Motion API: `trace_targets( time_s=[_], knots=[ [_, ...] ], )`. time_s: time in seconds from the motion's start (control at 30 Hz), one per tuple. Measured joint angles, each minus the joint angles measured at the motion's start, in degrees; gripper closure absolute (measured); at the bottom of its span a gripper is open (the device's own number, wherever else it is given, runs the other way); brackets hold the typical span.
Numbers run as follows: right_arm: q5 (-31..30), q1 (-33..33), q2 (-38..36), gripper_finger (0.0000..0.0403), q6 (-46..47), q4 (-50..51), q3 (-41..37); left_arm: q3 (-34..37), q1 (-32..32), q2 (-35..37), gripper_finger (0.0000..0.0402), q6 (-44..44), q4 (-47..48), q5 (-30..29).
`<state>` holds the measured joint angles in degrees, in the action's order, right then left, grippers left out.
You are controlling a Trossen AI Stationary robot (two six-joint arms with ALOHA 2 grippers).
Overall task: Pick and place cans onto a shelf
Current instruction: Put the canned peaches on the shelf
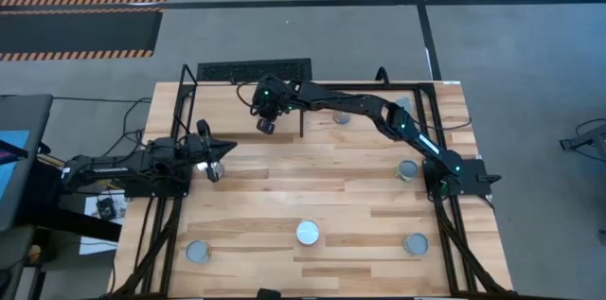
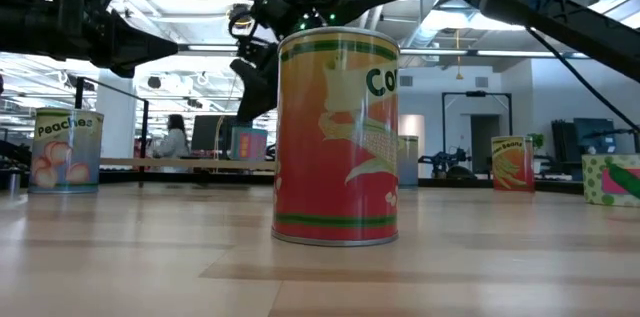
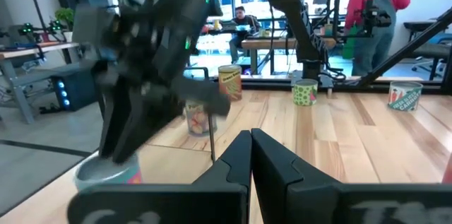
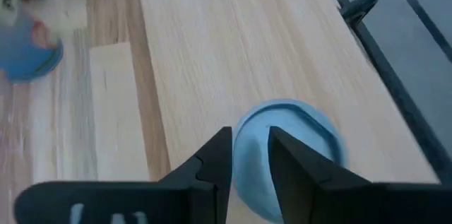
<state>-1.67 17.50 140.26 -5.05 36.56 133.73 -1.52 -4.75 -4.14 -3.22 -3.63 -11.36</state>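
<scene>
Overhead, the right gripper [image 1: 266, 126] is hanging over the far left part of the table [image 1: 360, 186], above the shelf [image 4: 233, 40], its fingers [image 4: 212, 160] standing slightly apart astride the near edge of a blue-lidded can [image 4: 286, 146] sitting on the light board. Whether they are touching it is unclear. The left gripper [image 1: 214, 173] is waiting at the left side, fingers pressed together and gripping nothing. Other cans are standing well apart: three along the near edge [image 1: 308, 234] and two toward the right [image 1: 408, 169].

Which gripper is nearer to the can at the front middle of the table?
Left. The left gripper sits nearer that can, to its rear-left; the right gripper is farther back, over the shelf.
</scene>
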Motion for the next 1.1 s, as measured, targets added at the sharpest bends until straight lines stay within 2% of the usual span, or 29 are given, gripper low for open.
trace_targets(
  time_s=[0.1, 0.23, 0.33, 0.43, 0.53, 0.67, 0.87, 1.0, 1.1],
  knots=[
    [-0.7, -0.8, -3.4, 0.0322, -3.9, 3.8, 0.0, 0.0, 0.0, 0.0, 0.04, 0.0, 0.6, 0.0],
    [-6.7, -3.2, -7.4, 0.0388, -9.1, 6.4, 0.1, 0.0, 0.0, 0.0, 0.04, -0.2, 0.9, 0.0],
    [-6.6, -4.8, -9.3, 0.039, -10.3, 4.1, -0.2, 0.0, 0.0, 0.0, 0.04, -0.3, 1.4, 0.0],
    [-3.3, -5.9, -10.8, 0.0397, -10.4, -1.2, -3.3, 0.0, 0.0, 0.0, 0.04, -0.2, 1.4, 0.5],
    [0.1, -6.8, -12.4, 0.0398, -10.0, -11.0, -11.6, 0.0, 0.0, 0.0, 0.04, 0.2, 1.7, 1.2],
    [1.8, -7.9, -16.6, 0.0399, -8.5, -28.5, -26.7, 0.0, 0.0, 0.0, 0.04, 0.4, 1.7, 2.1],
    [1.8, -9.5, -29.7, 0.0399, -4.5, -54.1, -53.8, 0.0, 0.0, 0.0, 0.04, 0.9, 1.4, 3.1],
    [0.7, -10.5, -39.8, 0.04, -3.3, -63.8, -69.8, -1.0, 0.0, -2.4, 0.04, 1.0, 0.4, 3.2],
    [-3.8, -12.0, -46.4, 0.04, -3.6, -65.8, -78.0, -3.1, 0.0, -6.9, 0.0401, 1.0, -0.5, 3.1]
  ],
)
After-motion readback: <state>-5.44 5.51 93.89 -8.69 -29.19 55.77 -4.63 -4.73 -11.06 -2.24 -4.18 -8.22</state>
